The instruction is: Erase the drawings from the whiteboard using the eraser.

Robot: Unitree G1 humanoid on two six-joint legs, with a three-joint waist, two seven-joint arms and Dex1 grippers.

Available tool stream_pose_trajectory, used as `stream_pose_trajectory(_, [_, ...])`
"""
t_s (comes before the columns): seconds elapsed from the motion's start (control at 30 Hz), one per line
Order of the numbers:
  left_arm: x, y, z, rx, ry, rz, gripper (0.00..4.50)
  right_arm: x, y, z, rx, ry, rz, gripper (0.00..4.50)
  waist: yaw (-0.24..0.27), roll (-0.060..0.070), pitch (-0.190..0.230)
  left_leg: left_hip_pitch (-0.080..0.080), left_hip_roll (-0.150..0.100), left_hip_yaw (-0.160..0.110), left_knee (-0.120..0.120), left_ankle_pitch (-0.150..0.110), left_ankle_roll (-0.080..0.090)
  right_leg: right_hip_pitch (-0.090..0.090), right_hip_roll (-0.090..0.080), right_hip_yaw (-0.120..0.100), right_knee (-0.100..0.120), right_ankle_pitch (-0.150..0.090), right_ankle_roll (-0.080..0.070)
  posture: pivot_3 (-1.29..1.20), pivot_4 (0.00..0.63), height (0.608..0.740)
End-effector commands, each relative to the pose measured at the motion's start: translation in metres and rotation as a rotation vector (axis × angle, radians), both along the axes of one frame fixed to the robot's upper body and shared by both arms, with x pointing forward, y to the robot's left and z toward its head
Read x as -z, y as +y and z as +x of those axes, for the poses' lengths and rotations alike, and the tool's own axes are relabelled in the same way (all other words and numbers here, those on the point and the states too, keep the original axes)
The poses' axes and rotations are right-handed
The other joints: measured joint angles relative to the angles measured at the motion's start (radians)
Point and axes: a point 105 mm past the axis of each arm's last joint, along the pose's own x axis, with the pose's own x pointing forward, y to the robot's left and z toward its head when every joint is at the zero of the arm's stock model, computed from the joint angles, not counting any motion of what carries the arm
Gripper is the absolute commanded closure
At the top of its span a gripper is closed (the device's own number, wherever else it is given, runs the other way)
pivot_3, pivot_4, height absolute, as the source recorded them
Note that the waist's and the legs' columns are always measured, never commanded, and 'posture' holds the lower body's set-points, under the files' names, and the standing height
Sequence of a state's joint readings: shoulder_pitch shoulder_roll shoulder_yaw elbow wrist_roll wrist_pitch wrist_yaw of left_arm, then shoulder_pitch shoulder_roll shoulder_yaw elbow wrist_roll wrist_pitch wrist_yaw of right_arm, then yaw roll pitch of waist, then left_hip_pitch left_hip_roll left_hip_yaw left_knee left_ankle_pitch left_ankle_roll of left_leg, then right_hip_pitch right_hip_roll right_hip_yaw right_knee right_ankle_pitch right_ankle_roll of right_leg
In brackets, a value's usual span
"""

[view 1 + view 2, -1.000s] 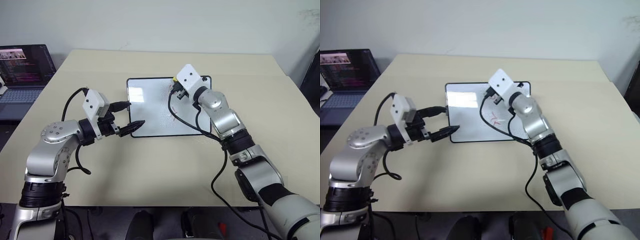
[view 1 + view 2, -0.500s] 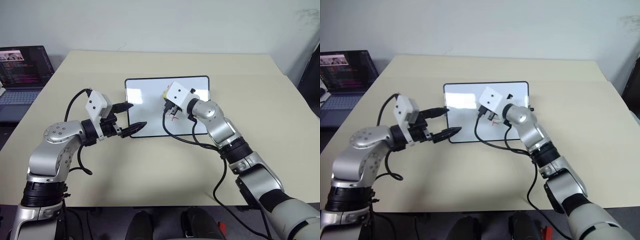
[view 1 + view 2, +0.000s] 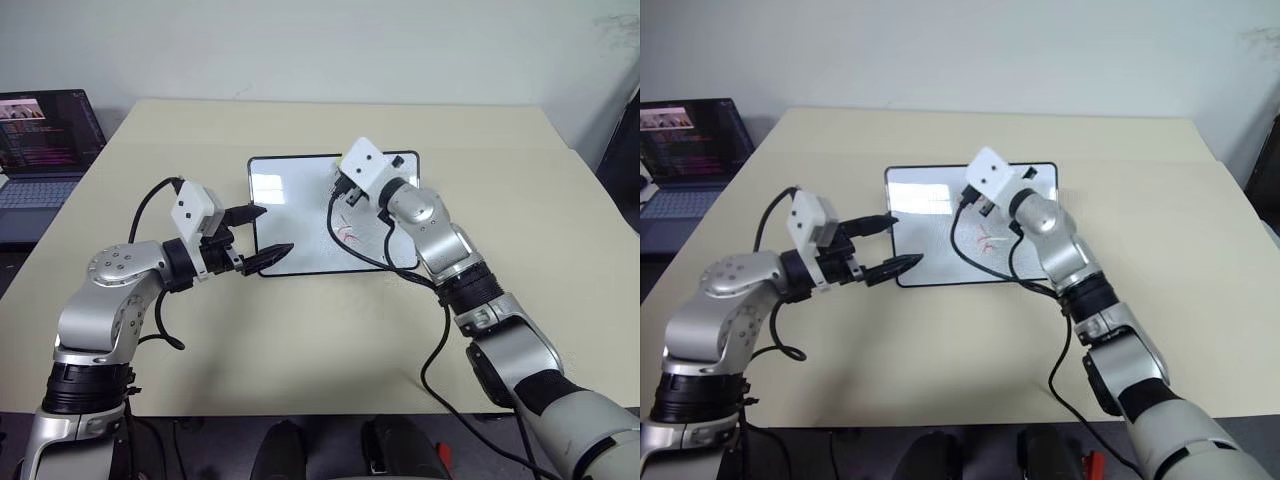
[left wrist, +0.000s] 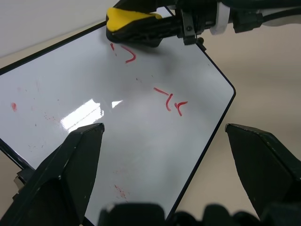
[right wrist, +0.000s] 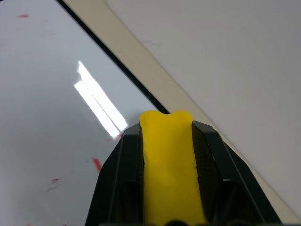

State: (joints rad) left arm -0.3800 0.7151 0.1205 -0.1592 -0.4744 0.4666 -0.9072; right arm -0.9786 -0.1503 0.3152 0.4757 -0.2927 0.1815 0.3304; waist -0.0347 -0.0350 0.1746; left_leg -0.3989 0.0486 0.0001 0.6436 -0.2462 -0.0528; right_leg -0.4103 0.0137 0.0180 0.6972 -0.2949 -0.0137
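Right gripper (image 5: pixel 167 141) clamps the yellow eraser (image 5: pixel 170 169) over the whiteboard (image 3: pixel 300 210) at centre frame on the table (image 3: pixel 320 330). Left gripper (image 3: pixel 262 235) hangs open at the board's lower left corner. Red drawings (image 4: pixel 170 100) lie just below the eraser. Upper left: a laptop (image 3: pixel 45 140).

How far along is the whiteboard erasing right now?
Done: the right gripper has the eraser clamped and over the whiteboard. In hand: the eraser sits by a curved red stroke. Left: that stroke, the crossed squiggles and faint red specks. The left gripper waits open at the board's edge.
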Motion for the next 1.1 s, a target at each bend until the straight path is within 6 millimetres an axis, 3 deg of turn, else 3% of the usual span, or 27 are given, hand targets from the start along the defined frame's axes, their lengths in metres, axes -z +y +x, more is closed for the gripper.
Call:
stream_pose_trajectory(0.03, [-0.013,-0.003,-0.003,0.018,-0.061,0.002,0.00,0.019,0.007,-0.006,-0.045,0.057,-0.067,3.40,0.000,0.000,0.000,0.000,0.000,0.000,0.000,0.000,0.000,0.000,0.000,0.000,0.000,0.000,0.000,0.00,0.150,0.740])
stream_pose_trajectory(0.1, [-0.013,-0.003,-0.003,0.018,-0.061,0.002,0.00,0.031,0.008,-0.010,-0.072,0.114,-0.107,3.40,0.001,0.000,0.000,0.001,0.000,0.000,0.001,0.000,0.000,0.001,0.000,0.000,0.000,0.000,0.000,0.00,0.150,0.740])
stream_pose_trajectory(0.2, [-0.013,-0.003,-0.003,0.021,-0.060,0.002,0.00,0.033,0.006,-0.012,-0.079,0.133,-0.105,3.40,0.001,0.000,0.000,0.001,0.000,0.000,0.001,0.000,0.000,0.001,0.000,0.000,0.001,0.000,0.000,0.00,0.150,0.740])
stream_pose_trajectory(0.33, [-0.012,-0.004,-0.002,0.023,-0.056,0.000,0.00,-0.014,-0.005,-0.004,-0.009,0.003,0.070,3.40,0.002,0.000,0.000,0.001,0.000,-0.001,0.001,0.000,0.000,0.001,0.000,-0.001,0.001,0.000,0.000,0.00,0.150,0.740])
stream_pose_trajectory(0.47, [-0.012,-0.005,-0.002,0.025,-0.057,-0.001,0.00,-0.032,-0.017,0.003,0.045,-0.050,0.111,3.40,0.002,0.000,0.000,0.000,0.000,-0.001,0.001,0.000,0.000,0.001,0.000,-0.001,0.000,0.000,0.000,0.00,0.150,0.740])
stream_pose_trajectory(0.67, [-0.012,-0.006,-0.002,0.027,-0.057,-0.004,0.00,0.004,-0.012,0.000,0.002,0.072,0.019,3.40,-0.001,0.000,0.000,-0.001,0.000,0.000,0.000,0.000,0.000,0.000,0.000,0.000,-0.001,0.000,0.000,0.00,0.150,0.740])
stream_pose_trajectory(0.93, [-0.012,-0.006,-0.002,0.026,-0.059,-0.005,0.00,0.024,0.009,-0.014,-0.089,0.144,-0.043,3.40,-0.001,0.000,0.000,0.002,0.000,0.000,0.001,0.000,0.000,0.001,0.001,0.000,0.001,0.000,0.000,0.00,0.150,0.740])
stream_pose_trajectory(0.97, [-0.012,-0.006,-0.002,0.026,-0.058,-0.005,0.00,0.022,0.007,-0.013,-0.079,0.129,-0.039,3.40,-0.001,0.000,0.000,0.002,0.000,0.000,0.001,0.000,0.000,0.001,0.001,-0.001,0.001,0.000,0.000,0.00,0.150,0.740])
stream_pose_trajectory(1.1, [-0.011,-0.006,-0.002,0.026,-0.056,-0.004,0.00,-0.017,-0.011,0.001,0.037,-0.043,0.052,3.40,0.001,0.000,0.000,0.001,0.000,0.000,0.001,0.000,0.000,0.001,0.000,0.000,0.001,0.000,0.000,0.00,0.150,0.740])
